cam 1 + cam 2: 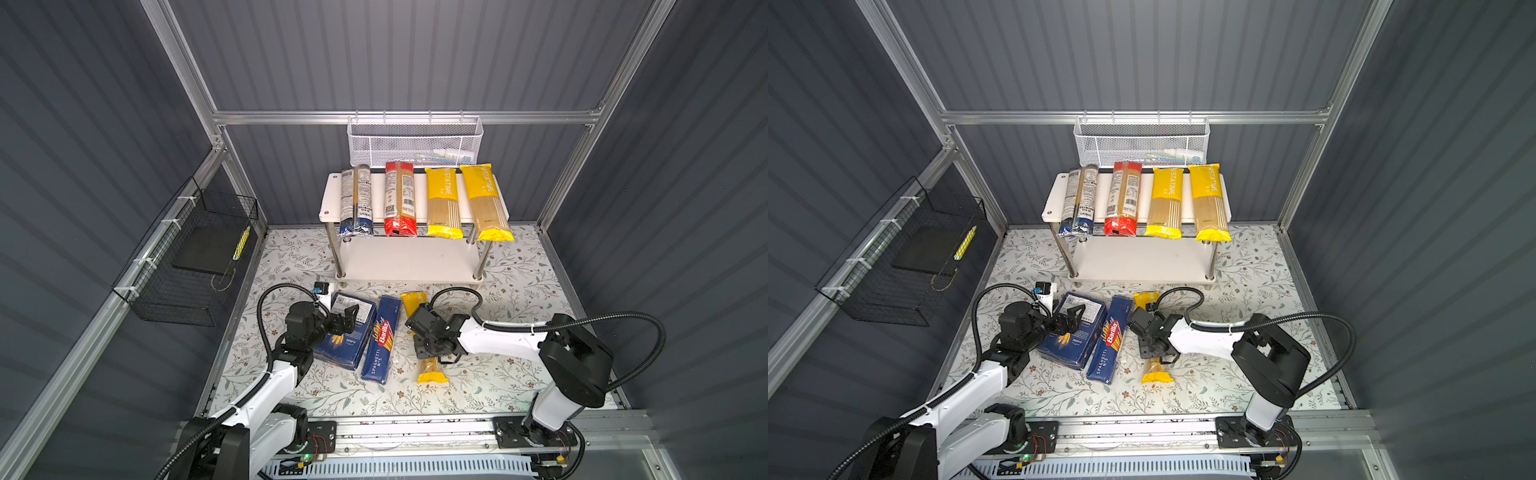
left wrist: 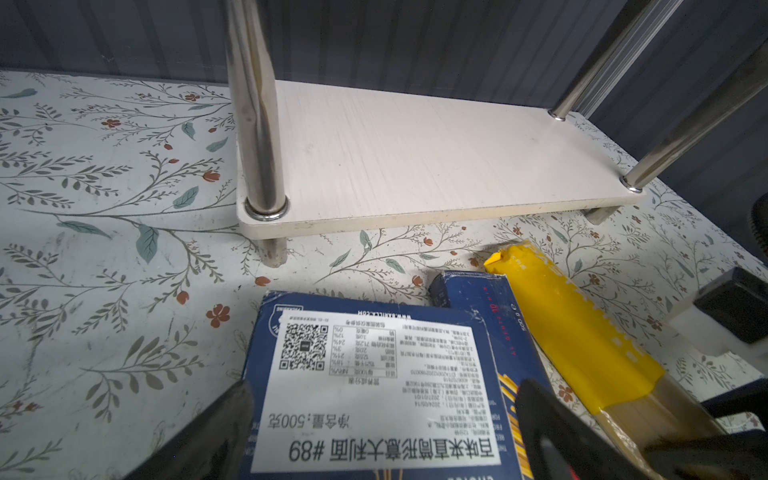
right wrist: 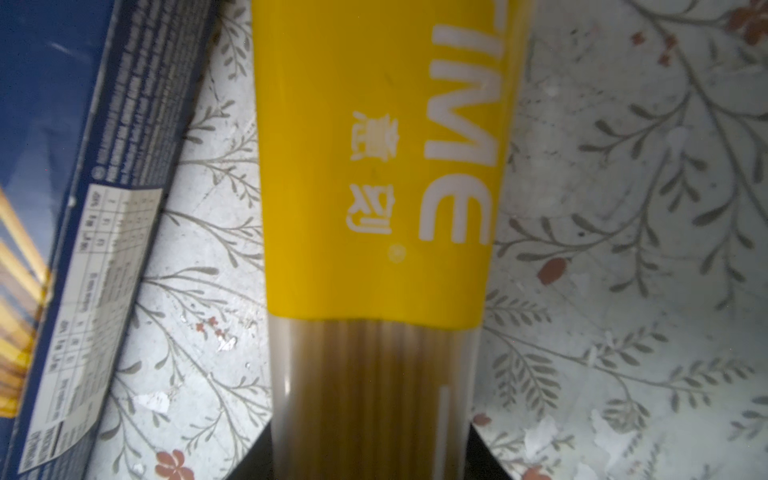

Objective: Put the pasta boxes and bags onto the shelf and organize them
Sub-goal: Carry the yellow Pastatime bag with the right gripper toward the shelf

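Yellow ends alone are seen of the third PASTATIME packet [image 1: 432, 372] in both top views, its middle being covered by the right arm's wrist. In the right wrist view its name is cut down to "TIME", and the jaws of the right gripper [image 3: 370, 457] are closing on both sides of its clear part as it lies on the floral surface [image 1: 498, 374]. Part of the wide box [image 1: 343, 349] is hidden beneath the left gripper [image 1: 348, 316], whose jaws are spread wide above it. A white sticker [image 2: 374, 395] with a QR code and "#89" is read on that box in the left wrist view. "Barilla" and "SPAGHETTI N°5" are printed on the slim box [image 1: 381, 340] just beside it. Two boxes and five packets are counted. Four packets are laid across the upper board of the shelf [image 1: 330, 199]: a dark blue-black packet [image 1: 355, 199], a red-ended packet [image 1: 400, 199] and two PASTATIME packets [image 1: 444, 203] [image 1: 486, 203].
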Available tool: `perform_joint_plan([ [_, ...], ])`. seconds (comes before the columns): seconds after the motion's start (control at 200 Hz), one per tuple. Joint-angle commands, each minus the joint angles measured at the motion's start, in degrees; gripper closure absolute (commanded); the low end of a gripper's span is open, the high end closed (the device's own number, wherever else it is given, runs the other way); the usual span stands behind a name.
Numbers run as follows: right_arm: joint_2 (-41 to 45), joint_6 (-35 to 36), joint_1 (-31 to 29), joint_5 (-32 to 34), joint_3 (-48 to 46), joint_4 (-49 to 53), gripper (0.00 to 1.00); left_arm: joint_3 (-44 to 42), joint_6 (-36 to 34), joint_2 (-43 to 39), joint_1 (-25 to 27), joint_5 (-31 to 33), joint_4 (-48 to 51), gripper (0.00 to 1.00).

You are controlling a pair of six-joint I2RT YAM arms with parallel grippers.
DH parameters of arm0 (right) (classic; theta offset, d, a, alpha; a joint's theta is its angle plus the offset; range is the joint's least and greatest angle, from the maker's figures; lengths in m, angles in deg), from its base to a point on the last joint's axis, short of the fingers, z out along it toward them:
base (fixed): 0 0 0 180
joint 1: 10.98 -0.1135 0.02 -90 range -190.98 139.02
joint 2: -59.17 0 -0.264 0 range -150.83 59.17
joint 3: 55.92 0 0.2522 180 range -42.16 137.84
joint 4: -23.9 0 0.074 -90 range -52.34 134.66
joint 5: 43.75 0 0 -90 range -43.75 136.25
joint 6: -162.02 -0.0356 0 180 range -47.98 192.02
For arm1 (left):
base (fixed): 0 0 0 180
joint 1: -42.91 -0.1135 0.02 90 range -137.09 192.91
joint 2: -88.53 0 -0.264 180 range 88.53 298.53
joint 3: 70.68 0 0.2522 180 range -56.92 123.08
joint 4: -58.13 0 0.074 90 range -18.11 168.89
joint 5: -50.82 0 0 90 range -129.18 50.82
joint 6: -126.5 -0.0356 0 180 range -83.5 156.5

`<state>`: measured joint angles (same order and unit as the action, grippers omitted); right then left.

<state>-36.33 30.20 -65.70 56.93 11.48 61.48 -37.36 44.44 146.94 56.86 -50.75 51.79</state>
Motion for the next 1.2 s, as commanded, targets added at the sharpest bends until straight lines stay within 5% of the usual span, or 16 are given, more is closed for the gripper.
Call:
perform_joint_plan([
  [0.0,2.26,0.24,0.4,0.98,-0.33,1.58,0.59,1.71,-0.77,0.29,0.18,-0.73,1.03,0.01],
  [0.18,5.72,0.42,0.66,1.44,-0.71,1.45,0.68,1.72,-0.79,0.4,0.23,-0.81,1.05,0.01],
  [0.61,16.48,1.62,3.19,2.18,-1.17,1.45,0.72,1.81,-0.81,0.47,0.16,-0.83,1.03,0.01],
  [1.196,21.98,11.59,16.27,2.21,1.71,2.33,0.72,1.67,-0.81,0.25,0.14,-0.77,1.03,0.01],
])
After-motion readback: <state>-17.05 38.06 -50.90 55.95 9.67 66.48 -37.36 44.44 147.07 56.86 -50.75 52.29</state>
